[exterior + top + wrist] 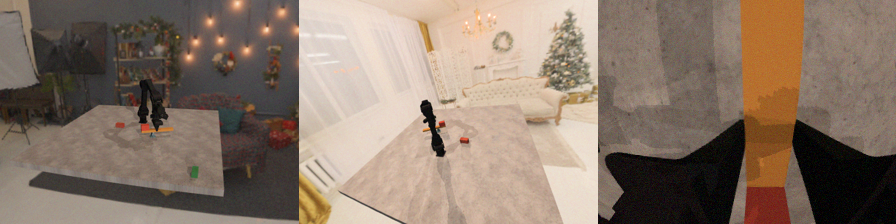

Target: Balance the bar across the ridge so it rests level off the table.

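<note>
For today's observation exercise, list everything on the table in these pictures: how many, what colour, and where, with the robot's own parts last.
Table: one, grey marbled, carries everything.
Bar: one, orange, held roughly level above the table, over the ridge.
Block on bar: one, red, at the bar's end, left in the exterior view.
Ridge: one, small, blue-green, under the bar.
Loose block: one, red, on the table apart from the bar.
Green block: one, near the table's front edge.
Arm: one, black, standing on the table.
Claw: one, black, shut on the bar.
</note>
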